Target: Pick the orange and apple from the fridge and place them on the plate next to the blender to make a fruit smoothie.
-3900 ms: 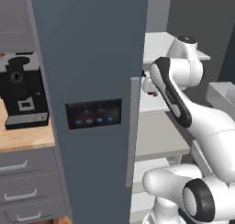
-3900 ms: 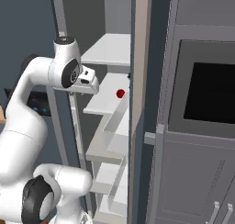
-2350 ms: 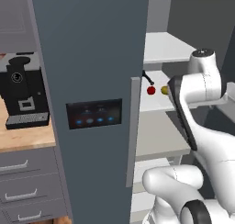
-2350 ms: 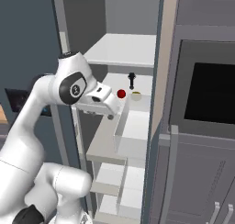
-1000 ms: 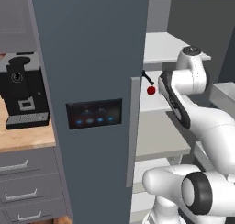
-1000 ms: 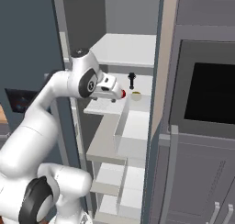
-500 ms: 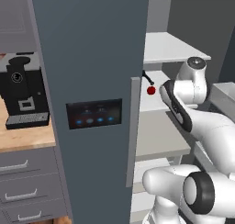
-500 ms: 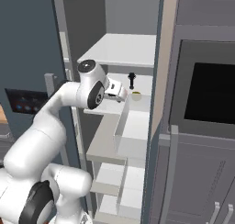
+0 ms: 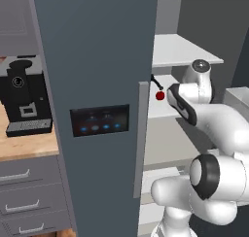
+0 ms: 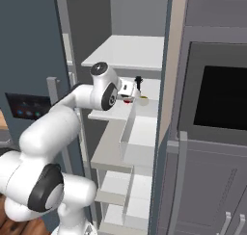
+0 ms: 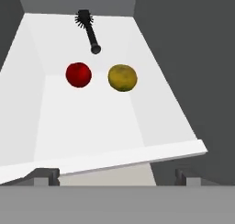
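Observation:
The fridge (image 9: 97, 61) stands with its right side open. On a pale shelf (image 11: 92, 122) inside lie the red apple (image 11: 78, 74) and, to its right, the yellowish-orange orange (image 11: 122, 77), a small gap between them. My gripper (image 11: 115, 176) is open, its finger tips far apart, and it hovers over the shelf's front edge short of both fruits. In the right base view the gripper (image 10: 129, 91) reaches into the fridge, just above the apple (image 10: 126, 101) and left of the orange (image 10: 143, 98). The apple (image 9: 159, 95) also peeks past the door edge. Plate and blender are out of view.
A black brush (image 11: 89, 31) lies at the back of the shelf behind the fruits. The shut fridge door carries a touch panel (image 9: 99, 120) and a grey handle (image 9: 141, 134). A black coffee machine (image 9: 22, 102) stands on the wooden counter at left. An oven (image 10: 222, 97) sits right of the fridge.
My arm has swung in from outside the fridge and carried the hand over the shelf, closer to the apple and orange. The fruits and brush have stayed put.

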Robot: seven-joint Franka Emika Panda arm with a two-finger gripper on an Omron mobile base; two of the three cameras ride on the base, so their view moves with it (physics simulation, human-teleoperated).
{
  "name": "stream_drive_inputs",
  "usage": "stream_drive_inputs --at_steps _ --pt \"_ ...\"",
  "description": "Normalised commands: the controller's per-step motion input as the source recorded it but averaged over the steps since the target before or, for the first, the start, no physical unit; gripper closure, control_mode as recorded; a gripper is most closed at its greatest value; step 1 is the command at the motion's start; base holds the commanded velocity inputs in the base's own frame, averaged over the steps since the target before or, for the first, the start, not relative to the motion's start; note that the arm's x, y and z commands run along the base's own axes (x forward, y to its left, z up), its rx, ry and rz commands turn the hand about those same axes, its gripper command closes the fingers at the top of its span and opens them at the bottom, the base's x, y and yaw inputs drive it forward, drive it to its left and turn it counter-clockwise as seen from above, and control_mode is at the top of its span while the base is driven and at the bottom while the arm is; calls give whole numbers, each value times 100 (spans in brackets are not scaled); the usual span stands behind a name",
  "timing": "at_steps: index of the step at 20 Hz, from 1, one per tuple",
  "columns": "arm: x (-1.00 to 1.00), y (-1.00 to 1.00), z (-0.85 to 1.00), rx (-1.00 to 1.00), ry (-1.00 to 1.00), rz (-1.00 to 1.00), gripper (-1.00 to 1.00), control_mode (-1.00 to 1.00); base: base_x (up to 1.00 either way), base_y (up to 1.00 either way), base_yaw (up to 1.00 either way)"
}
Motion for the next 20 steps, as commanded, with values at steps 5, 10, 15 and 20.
stream_drive_inputs --at_steps 5,10,15,20 --pt "40 -13 -23 -5 0 3 -100 -100 0 0 0" --pt "37 -25 -32 0 0 10 -100 -100 0 0 0" --pt "28 -31 -35 0 0 13 -100 -100 0 0 0" --pt "37 -19 -8 0 0 7 -100 -100 0 0 0"
